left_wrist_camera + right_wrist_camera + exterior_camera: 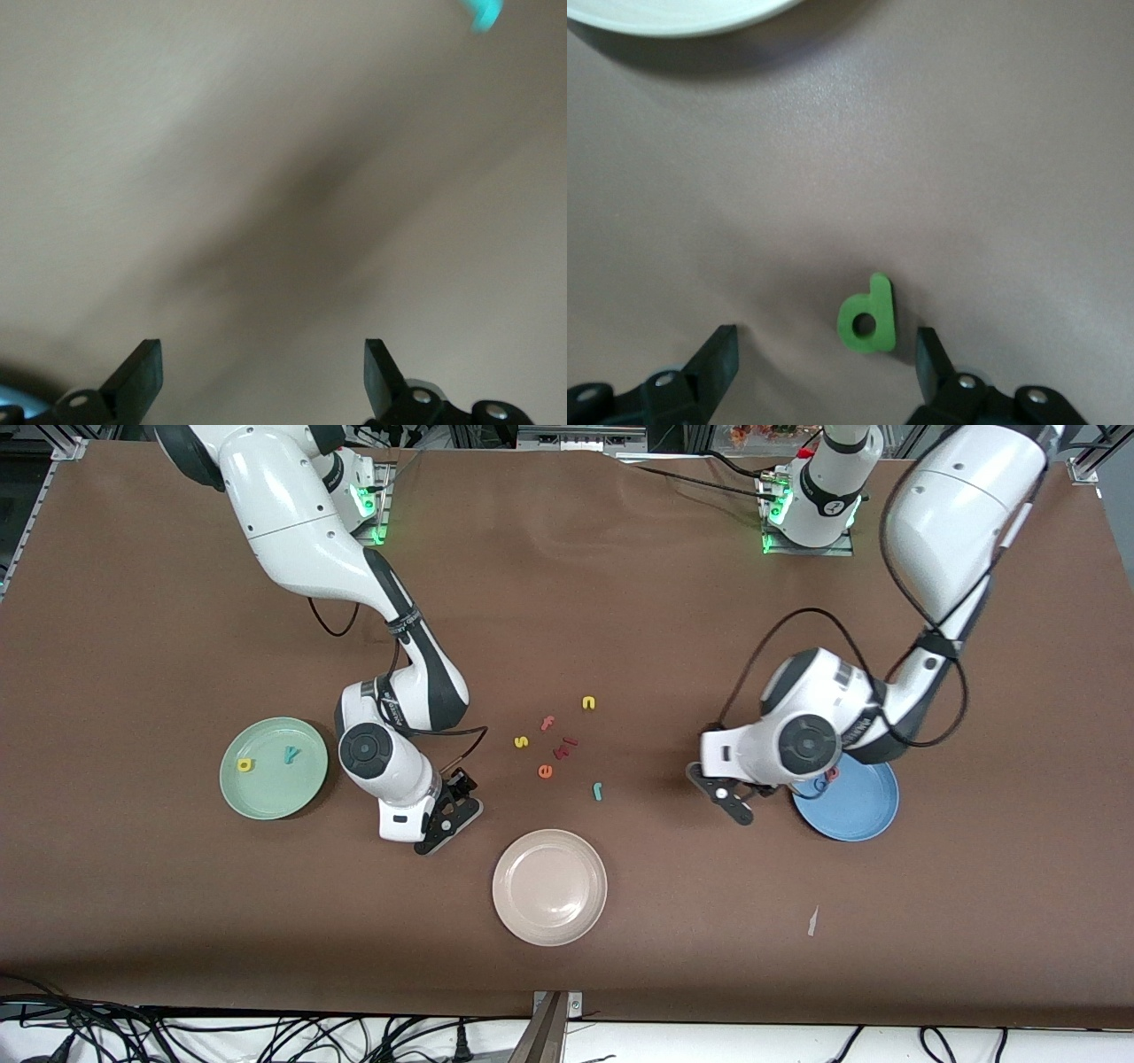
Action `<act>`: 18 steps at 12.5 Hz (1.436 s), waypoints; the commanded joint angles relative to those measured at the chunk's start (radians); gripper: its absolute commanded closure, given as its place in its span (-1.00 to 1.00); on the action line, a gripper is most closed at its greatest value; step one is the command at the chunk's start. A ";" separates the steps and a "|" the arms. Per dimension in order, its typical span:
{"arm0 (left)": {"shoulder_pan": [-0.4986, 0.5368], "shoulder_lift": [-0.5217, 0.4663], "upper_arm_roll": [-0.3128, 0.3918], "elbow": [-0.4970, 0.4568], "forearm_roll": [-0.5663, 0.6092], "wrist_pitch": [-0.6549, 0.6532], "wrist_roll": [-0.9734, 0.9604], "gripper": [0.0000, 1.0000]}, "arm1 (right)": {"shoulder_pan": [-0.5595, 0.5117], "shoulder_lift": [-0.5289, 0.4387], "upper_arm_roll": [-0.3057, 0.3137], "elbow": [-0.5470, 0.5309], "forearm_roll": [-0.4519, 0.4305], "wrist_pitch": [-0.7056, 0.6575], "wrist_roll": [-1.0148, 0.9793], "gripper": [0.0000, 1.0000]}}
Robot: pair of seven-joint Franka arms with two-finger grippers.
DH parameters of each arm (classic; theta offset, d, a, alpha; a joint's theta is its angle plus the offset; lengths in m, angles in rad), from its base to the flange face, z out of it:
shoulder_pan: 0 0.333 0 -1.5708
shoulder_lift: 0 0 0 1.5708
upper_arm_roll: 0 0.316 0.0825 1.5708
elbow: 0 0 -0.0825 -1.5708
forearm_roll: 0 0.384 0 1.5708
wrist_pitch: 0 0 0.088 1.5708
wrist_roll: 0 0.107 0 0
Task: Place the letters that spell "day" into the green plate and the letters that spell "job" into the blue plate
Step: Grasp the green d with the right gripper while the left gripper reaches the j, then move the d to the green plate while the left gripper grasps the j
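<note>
In the right wrist view the green d [868, 317] lies flat on the brown table between the open fingers of my right gripper [824, 354], close to one finger and touching neither. That gripper [454, 808] is low over the table between the green plate [266, 802] and the beige plate. The yellow a [245, 764] and teal y [290, 755] lie in the green plate. My left gripper [719, 793] [261, 367] is open and empty over bare table beside the blue plate [855, 815], where a red b [831, 773] shows partly under the wrist. The teal j [598, 790] lies on the table.
A beige plate [549, 886] [673, 18] sits near the front camera. Loose letters lie mid-table: yellow n [588, 702], yellow s [521, 741], orange e [545, 771], a red f [547, 723] and further red pieces [564, 746]. A white scrap [812, 921] lies toward the left arm's end.
</note>
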 commanded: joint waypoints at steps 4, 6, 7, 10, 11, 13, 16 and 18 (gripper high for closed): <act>-0.139 0.043 0.085 0.120 0.007 0.041 -0.337 -1.00 | -0.003 0.034 0.002 0.046 -0.014 0.002 -0.071 -0.51; -0.112 0.031 0.105 0.117 0.026 0.036 -0.261 -1.00 | -0.003 0.037 0.002 0.046 -0.014 0.002 -0.078 -0.35; -0.122 0.037 0.105 0.122 0.021 0.041 -0.261 -1.00 | -0.003 0.037 0.002 0.046 -0.028 0.002 -0.081 -0.16; -0.164 0.086 0.107 0.129 0.009 0.177 -0.403 -1.00 | -0.005 0.035 0.002 0.046 -0.065 0.002 -0.082 0.42; -0.171 0.109 0.107 0.129 0.010 0.241 -0.446 -1.00 | -0.005 0.037 0.002 0.046 -0.065 0.002 -0.081 0.55; -0.192 0.147 0.107 0.129 0.012 0.346 -0.497 -0.91 | -0.003 0.035 0.002 0.046 -0.065 0.002 -0.081 0.68; -0.285 0.155 0.148 0.152 0.030 0.374 -0.660 -0.74 | -0.005 0.026 0.000 0.054 -0.062 -0.012 -0.076 0.80; -0.397 0.158 0.255 0.181 0.027 0.374 -0.736 -0.65 | -0.012 0.006 -0.003 0.061 -0.057 -0.065 -0.078 0.80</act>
